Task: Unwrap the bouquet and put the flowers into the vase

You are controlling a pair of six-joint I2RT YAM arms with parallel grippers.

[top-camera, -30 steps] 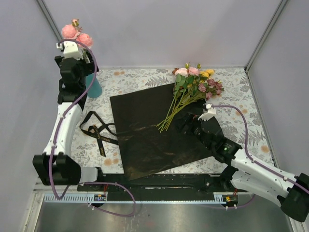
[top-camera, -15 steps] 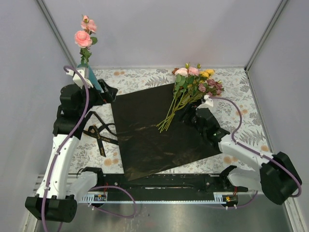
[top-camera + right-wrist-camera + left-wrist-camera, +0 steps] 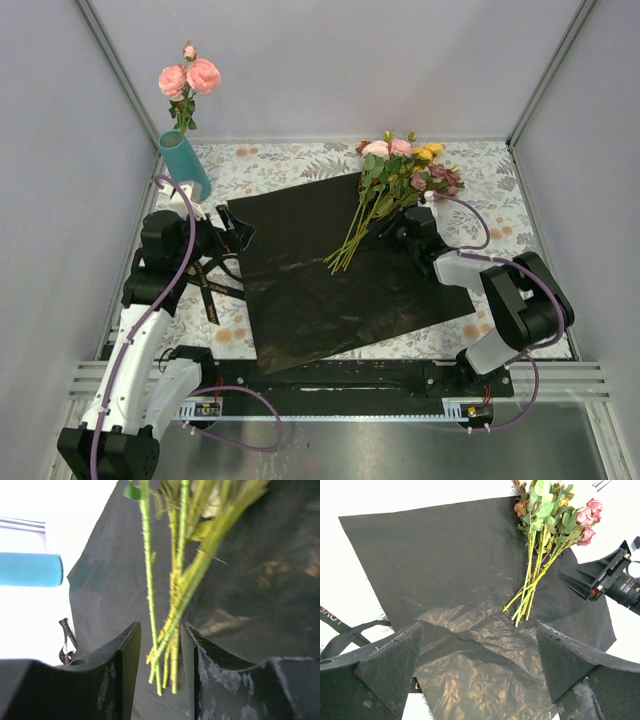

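Observation:
The bouquet lies unwrapped. Its flowers [image 3: 398,178] rest loose on the flat black paper [image 3: 320,285], blooms at the back, stem ends [image 3: 167,660] pointing forward. My right gripper [image 3: 385,228] is just right of those stems. Its jaws have narrowed with nothing between them. Pink roses [image 3: 190,78] stand in the teal vase [image 3: 185,165] at the back left; the vase [image 3: 30,570] also shows in the right wrist view. My left gripper [image 3: 236,230] hangs wide open and empty over the paper's left edge [image 3: 470,645].
A black ribbon [image 3: 205,280] lies on the floral tablecloth [image 3: 300,160] left of the paper, under my left arm. Grey walls close in the table on three sides. The right gripper [image 3: 600,577] shows in the left wrist view beside the stems [image 3: 530,590].
My left arm dropped away from the vase, leaving the pink roses in it, and came to the paper's left edge. My right gripper came down beside the stems and its jaws narrowed.

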